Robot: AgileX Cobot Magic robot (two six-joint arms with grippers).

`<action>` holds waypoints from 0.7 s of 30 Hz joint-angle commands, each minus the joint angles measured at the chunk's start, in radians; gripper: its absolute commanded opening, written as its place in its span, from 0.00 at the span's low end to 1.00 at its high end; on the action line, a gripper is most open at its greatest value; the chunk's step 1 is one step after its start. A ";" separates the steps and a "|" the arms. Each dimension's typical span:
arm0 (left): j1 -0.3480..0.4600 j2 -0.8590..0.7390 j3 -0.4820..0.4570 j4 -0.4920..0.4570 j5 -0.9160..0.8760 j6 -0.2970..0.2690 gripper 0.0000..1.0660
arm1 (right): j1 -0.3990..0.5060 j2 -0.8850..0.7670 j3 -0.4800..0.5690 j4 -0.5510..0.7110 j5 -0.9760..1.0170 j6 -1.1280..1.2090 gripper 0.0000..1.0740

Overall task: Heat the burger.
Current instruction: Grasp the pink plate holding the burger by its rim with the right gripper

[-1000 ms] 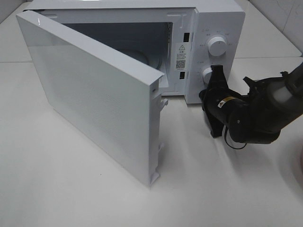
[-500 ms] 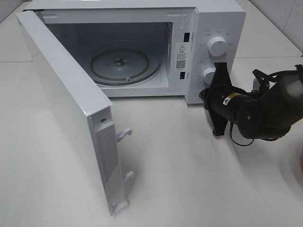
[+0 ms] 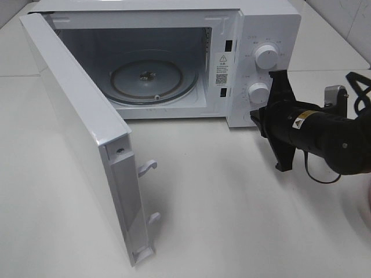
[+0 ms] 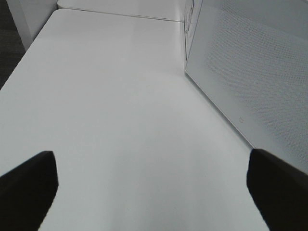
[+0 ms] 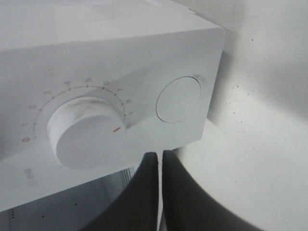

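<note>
The microwave (image 3: 264, 20) door (image 3: 69, 110) stands open. Right claw (image 5: 160, 158) is pinched together near the lower dial (image 3: 258, 92); left claw (image 4: 150, 160) gapes apart

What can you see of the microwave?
A white, boxy microwave stands on the white table. Its door hangs wide open to the left, two latch hooks on its edge. Inside lies a bare round glass turntable. The right-hand panel carries two round knobs and a flat round button. The shut right gripper points at that panel, near the button.
</note>
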 commanded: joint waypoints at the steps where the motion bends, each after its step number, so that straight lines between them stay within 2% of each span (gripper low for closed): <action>1: 0.001 -0.012 0.001 -0.005 -0.018 0.000 0.94 | -0.005 -0.111 0.036 -0.011 0.128 -0.110 0.01; 8: 0.001 -0.012 0.001 -0.005 -0.018 0.000 0.94 | -0.005 -0.229 0.044 -0.010 0.300 -0.292 0.01; 15: 0.001 -0.012 0.001 -0.005 -0.018 0.000 0.94 | -0.005 -0.345 0.039 -0.002 0.485 -0.661 0.03; 21: 0.001 -0.012 0.001 -0.005 -0.018 0.000 0.94 | -0.005 -0.411 0.039 -0.002 0.599 -0.865 0.04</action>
